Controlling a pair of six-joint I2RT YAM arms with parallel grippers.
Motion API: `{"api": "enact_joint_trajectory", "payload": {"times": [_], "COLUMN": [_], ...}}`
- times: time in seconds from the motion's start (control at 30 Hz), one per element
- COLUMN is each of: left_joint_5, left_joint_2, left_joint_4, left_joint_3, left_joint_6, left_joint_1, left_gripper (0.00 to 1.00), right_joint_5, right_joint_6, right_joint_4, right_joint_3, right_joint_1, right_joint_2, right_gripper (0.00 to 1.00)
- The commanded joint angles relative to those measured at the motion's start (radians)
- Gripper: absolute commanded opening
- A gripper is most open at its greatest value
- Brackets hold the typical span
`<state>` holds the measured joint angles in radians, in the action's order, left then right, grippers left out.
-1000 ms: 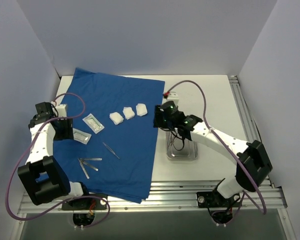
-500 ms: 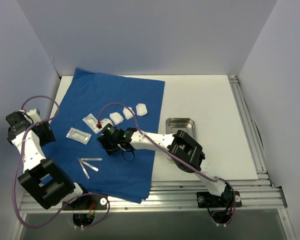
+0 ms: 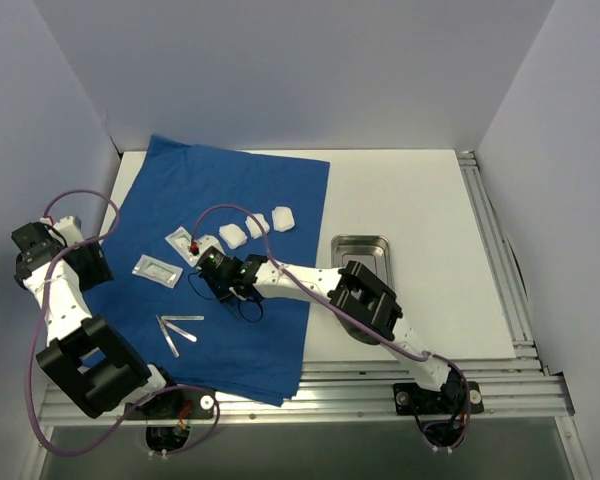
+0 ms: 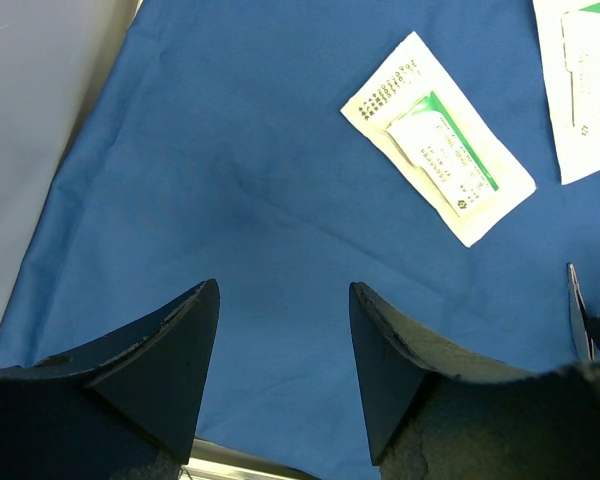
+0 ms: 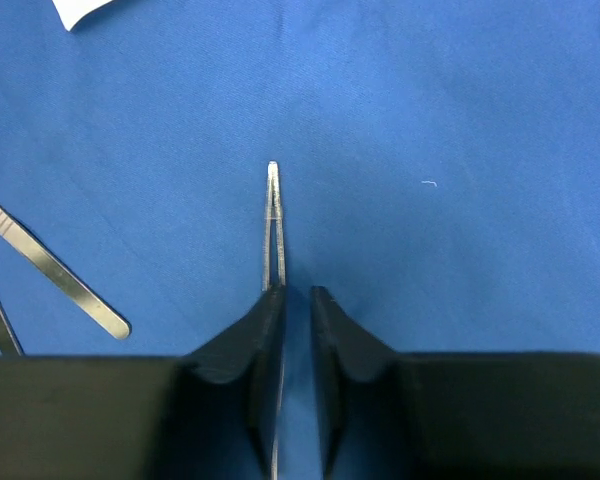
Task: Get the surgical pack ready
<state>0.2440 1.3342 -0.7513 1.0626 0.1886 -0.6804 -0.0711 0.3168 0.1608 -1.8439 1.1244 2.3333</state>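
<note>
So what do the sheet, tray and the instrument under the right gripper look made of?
Sheet: blue cloth, matte, softly creased. Tray: probably steel, shiny grey rim. Instrument: thin bright metal, likely steel, glinting.

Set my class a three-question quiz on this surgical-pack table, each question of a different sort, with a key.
1. How many white gauze pads lie on the blue cloth?
2. True or false: the steel tray stands on the blue cloth.
3. Which gripper stands wide open? A. left gripper B. right gripper C. both

Key
1. Three.
2. False: it stands on the white table, right of the cloth.
3. A. The right gripper's jaws are nearly together above a thin metal instrument.
</note>
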Motion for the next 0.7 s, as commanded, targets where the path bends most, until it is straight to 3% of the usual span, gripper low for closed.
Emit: {"api": "enact_joint_trajectory", "payload": {"times": [0.0,0.67], "left_joint_5": [0.040,0.060], "left_joint_2": [-0.038,-0.026], "left_joint_4": [0.020,0.013], "left_joint_3": [0.007,0.010], "left_joint_6": [0.014,0.020], "left_joint_1": [-0.007,-0.005], "left_gripper": [0.64,0.64], "right_joint_5": [-0.021,-0.041], "right_joint_6": [0.007,-0.032], "right_joint_4": [0.062,0.057], "right_joint_3": [0.012,-0.006], "right_joint_1": [0.014,0.051], "right_joint_2": [0.004,-0.078], "right_gripper": [0.15,0.18]}}
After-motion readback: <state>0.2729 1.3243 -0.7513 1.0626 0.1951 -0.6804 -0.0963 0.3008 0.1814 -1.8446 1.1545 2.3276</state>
